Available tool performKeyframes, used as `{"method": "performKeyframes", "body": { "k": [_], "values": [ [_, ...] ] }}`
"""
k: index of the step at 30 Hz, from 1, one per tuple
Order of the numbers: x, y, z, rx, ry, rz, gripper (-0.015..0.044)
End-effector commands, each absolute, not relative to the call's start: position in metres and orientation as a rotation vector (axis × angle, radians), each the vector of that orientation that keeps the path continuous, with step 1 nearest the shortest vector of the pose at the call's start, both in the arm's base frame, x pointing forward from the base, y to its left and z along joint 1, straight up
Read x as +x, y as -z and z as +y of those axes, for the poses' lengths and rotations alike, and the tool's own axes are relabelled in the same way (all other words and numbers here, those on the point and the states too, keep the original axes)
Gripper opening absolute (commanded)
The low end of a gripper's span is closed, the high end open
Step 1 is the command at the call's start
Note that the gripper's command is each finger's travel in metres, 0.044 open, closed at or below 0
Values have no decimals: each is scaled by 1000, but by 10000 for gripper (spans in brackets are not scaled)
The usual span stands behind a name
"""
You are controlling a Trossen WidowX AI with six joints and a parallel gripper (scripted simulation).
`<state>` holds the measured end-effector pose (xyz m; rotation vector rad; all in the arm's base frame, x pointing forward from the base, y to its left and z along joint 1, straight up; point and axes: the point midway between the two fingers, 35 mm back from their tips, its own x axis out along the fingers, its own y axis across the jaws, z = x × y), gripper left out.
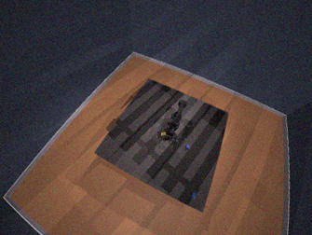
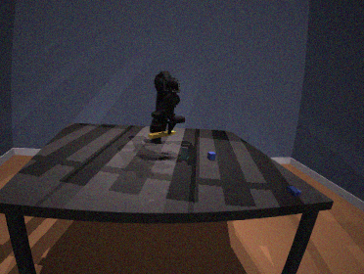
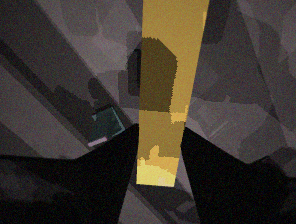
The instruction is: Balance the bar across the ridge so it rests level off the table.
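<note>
Currently the yellow bar [image 1: 163, 134] [image 2: 162, 134] [image 3: 165, 75] is up in the claw [image 1: 166, 135] [image 2: 163, 134] [image 3: 160, 130], off to one side of the teal piece [image 1: 176, 140] [image 2: 184, 153] [image 3: 107, 125], which I take to be the ridge. Claw part-open, fingers closed firmly against the bar's two sides. Bar clear of the table [image 1: 120, 147] [image 2: 147, 196] [image 3: 50, 100], not over the ridge.

Step in hand, as I judge it: carry across, then lower. Keep height until the bar's middle is above the ridge; turn it to lie crosswise over the top. Wrist view cuts off the far end, so the balance point can't be read from there; check both overhangs from outside. Exterior view shows a slight slope, possibly only the viewing angle. Level it, come down slowly, feel for contact, open evenly without dragging. An off-centre set-down would probably tip one end to the table.

Outward from the ridge: blue cube [image 1: 187, 147] [image 2: 211, 156] just beside it, on the side away from the bar; flat blue block [image 1: 194, 195] [image 2: 294, 190] well beyond, near a table corner.

Count: one bar, one ridge, two blue pieces, one arm [image 1: 179, 115] [image 2: 166, 98], one claw.
</note>
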<state>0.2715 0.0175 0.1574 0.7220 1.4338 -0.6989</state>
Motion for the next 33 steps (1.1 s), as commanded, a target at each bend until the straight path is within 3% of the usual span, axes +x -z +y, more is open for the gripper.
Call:
{"method": "performKeyframes", "body": {
  "k": [1,33],
  "values": [
    [276,-158,31,669,651,1448,0],
    [272,-155,130,346,323,1526,0]
  ]
}}
